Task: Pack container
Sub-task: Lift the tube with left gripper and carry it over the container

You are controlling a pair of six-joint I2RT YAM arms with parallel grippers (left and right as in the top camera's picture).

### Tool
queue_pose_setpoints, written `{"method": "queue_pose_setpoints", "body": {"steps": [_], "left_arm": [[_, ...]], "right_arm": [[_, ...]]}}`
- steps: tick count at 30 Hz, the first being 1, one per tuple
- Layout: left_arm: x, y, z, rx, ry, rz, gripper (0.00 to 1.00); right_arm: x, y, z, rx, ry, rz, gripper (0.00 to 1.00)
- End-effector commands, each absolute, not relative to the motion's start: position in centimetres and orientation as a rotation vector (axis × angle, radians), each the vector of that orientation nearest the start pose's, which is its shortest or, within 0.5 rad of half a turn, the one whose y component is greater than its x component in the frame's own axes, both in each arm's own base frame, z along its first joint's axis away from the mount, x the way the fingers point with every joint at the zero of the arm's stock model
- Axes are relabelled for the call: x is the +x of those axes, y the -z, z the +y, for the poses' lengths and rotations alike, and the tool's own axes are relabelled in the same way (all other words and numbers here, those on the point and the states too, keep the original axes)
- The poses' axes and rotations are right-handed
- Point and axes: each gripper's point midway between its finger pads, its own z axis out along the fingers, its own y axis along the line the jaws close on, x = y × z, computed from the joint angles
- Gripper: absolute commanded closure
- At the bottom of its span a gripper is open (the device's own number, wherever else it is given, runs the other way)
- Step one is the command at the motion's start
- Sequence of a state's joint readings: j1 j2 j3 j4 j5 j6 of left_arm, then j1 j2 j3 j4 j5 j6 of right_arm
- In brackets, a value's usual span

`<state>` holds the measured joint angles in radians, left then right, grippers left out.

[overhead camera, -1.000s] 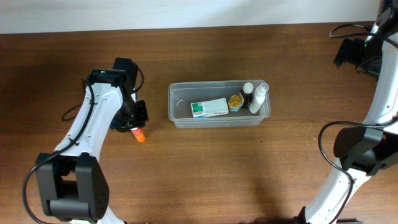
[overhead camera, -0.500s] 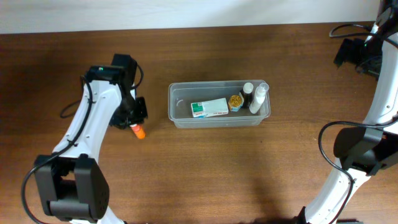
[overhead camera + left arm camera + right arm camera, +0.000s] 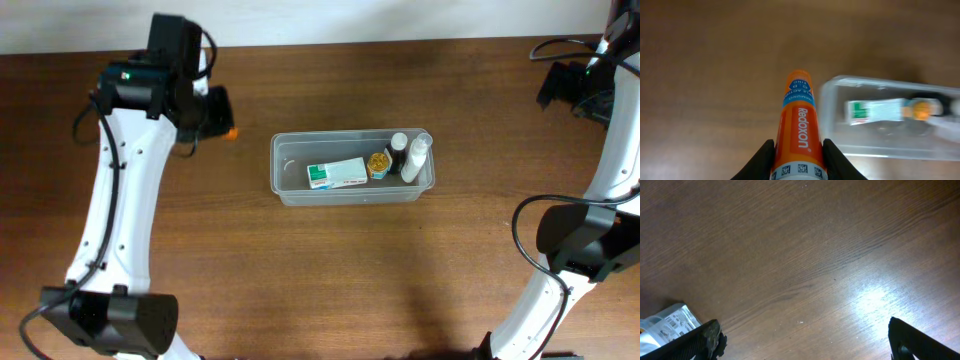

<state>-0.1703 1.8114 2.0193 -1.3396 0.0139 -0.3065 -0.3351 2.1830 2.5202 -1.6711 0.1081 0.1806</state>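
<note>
Container of clear plastic sits at the middle of the counter, with a green-and-white box lying in it and a yellow-filled jar and two bottles standing at its right end. Beyond its left end, toward the far edge, the left fingers are clamped on an orange Redoxon tube, one against each side. At the far right corner the right fingers stand spread wide apart over the wood.
</note>
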Motion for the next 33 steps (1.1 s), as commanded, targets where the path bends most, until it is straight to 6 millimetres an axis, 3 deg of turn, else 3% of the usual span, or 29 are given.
{"method": "queue_pose_setpoints", "body": {"steps": [1,10,14,19,28,33], "left_arm": [[40.7,-29.9,-11.5,-0.026,0.259,2.591,0.76],[39.7,-32.4,-22.7,0.28,0.414,2.426,0.76],[38.9,-32.2,-26.9,0.38,0.464,2.391,0.75],[38.6,-29.8,-30.1,0.458,0.474,2.421,0.76],[37.6,-22.5,-35.1,0.596,0.481,2.556,0.76],[36.5,-19.3,-36.6,0.655,0.46,2.624,0.75]], "right_arm": [[40.5,-24.2,-16.5,0.769,0.199,2.772,0.02],[40.5,-24.2,-16.5,0.769,0.199,2.771,0.02],[40.5,-24.2,-16.5,0.769,0.199,2.771,0.02],[40.5,-24.2,-16.5,0.769,0.199,2.772,0.02],[40.5,-24.2,-16.5,0.769,0.199,2.772,0.02],[40.5,-24.2,-16.5,0.769,0.199,2.771,0.02]]}}
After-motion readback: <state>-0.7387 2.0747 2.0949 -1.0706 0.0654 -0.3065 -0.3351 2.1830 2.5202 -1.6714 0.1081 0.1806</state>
